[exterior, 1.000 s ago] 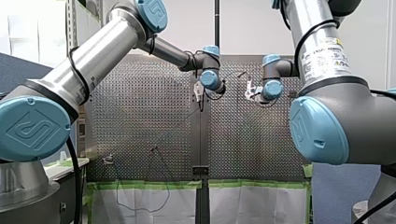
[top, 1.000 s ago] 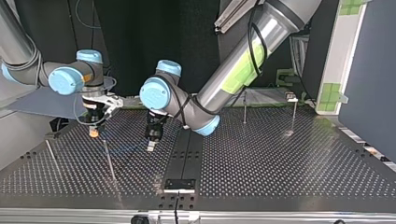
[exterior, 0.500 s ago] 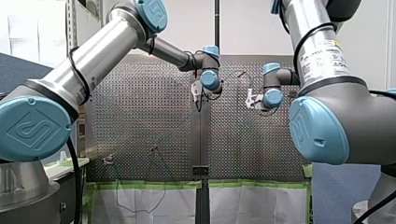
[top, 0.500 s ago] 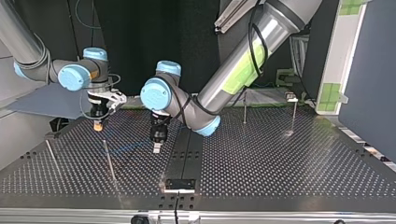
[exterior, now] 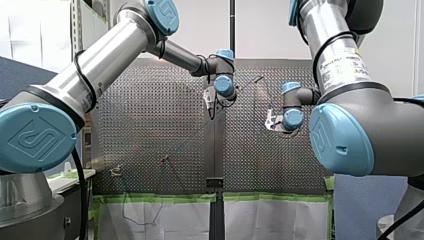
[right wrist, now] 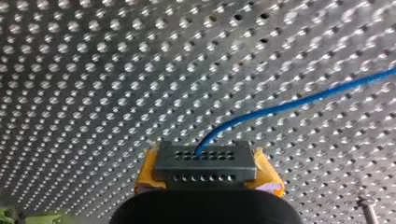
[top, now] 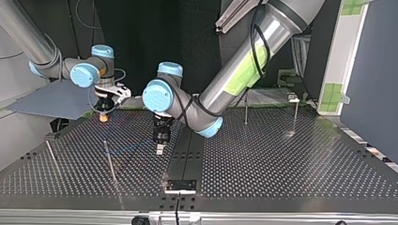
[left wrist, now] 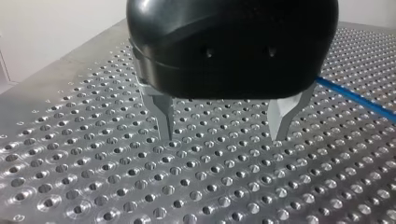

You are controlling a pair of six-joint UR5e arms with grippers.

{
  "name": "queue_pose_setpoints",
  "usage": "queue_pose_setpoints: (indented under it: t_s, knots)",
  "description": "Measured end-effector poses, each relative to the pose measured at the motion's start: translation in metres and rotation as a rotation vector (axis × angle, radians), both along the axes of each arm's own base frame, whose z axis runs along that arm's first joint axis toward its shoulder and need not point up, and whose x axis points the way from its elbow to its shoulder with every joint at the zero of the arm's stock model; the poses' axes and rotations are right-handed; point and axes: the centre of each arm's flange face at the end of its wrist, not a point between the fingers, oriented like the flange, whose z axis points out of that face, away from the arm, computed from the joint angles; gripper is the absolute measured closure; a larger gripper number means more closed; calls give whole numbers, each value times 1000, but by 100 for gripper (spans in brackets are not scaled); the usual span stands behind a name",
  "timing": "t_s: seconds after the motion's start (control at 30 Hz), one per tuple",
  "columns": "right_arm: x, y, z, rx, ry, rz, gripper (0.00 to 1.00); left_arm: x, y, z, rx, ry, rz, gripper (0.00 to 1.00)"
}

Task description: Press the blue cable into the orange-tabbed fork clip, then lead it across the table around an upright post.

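L gripper: pts down, just over table, fingers apart, empty | R gripper: wrist down, yellow pads clamped on grey block with holes, blue cable running out of it

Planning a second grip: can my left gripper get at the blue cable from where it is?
Probably yes. My left gripper hangs open over the perforated table. The blue cable runs just beside one finger, outside the gap, with nothing between them. A short sideways shift should bring it between the fingers.
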Motion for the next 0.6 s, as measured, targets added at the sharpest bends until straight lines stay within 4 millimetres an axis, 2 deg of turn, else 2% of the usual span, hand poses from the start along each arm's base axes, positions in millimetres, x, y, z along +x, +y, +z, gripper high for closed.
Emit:
queue_pose_setpoints:
  t_s: [0.17, 0.43, 0.6]
  knots:
    - [-3, 3, -11, -8, -5, -11, 100, 0, 3, 0, 6, 4, 21, 0]
    - [-5, 2, -15, -19, -8, -17, 100, 2, 10, -4, 26, 33, 42, 0]
    - [-9, 1, -37, 9, 3, -30, 100, 4, 14, -5, 33, 43, 43, 0]
